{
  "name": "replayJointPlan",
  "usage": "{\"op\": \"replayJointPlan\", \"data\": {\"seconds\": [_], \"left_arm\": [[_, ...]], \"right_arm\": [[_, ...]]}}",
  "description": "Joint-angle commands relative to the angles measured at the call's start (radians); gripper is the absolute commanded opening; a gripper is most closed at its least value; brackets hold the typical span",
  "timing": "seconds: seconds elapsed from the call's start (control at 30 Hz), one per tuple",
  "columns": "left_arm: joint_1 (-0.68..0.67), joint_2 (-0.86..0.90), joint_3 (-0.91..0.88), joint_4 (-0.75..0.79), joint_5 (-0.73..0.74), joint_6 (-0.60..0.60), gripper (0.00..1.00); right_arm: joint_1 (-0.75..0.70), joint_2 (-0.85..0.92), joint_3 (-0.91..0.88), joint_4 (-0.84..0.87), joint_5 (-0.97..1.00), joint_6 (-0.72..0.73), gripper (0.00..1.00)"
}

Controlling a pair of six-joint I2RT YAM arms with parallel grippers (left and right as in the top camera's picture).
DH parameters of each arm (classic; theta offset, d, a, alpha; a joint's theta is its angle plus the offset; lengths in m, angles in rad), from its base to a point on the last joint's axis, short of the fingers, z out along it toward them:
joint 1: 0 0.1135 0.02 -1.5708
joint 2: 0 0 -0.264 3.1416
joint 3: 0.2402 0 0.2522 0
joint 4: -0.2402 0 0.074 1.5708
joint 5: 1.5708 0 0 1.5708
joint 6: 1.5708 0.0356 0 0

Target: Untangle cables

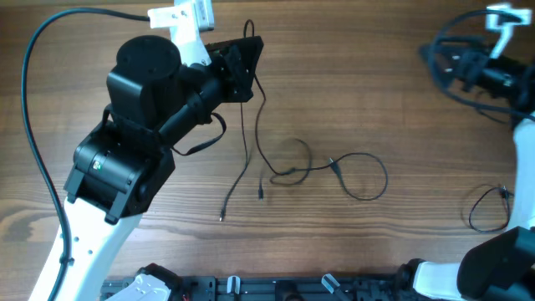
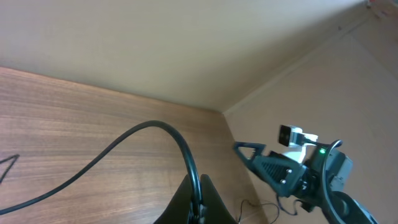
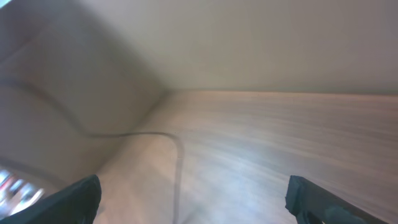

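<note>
The cables [image 1: 288, 167] lie mid-table as thin black cords, with loose loops reaching right to one loop [image 1: 366, 177]. My left gripper [image 1: 238, 67] is raised above the table's far side and shut on one cable. That cord hangs from the jaws down to the bundle, and its plug ends trail toward the table's front. In the left wrist view the fingers [image 2: 214, 208] pinch this cable [image 2: 155, 127], which arcs up and off to the left. My right gripper [image 1: 456, 63] is at the far right, open and empty. Its fingertips [image 3: 81, 196] stand wide apart in a blurred view.
A separate small black cable [image 1: 489, 207] lies coiled near the right edge, by the right arm's base. The left arm's body [image 1: 138, 109] covers the table's left part. A thick robot cable [image 1: 33, 100] curves along the left side. Walls border the table's far side.
</note>
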Motion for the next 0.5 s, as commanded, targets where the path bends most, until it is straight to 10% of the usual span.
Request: {"op": "replayJointPlan", "data": {"seconds": [0.0,0.47], "left_arm": [[-0.002,0.006,0.005,0.016,-0.021,-0.013,0.04],[-0.012,0.013,0.005,-0.054,0.394,0.233,0.04]], "right_arm": [[0.145,0.013,-0.004,0.015,-0.104,-0.074,0.96],[0.594,0.013,-0.004,0.544,-0.254,-0.139,0.98]]}}
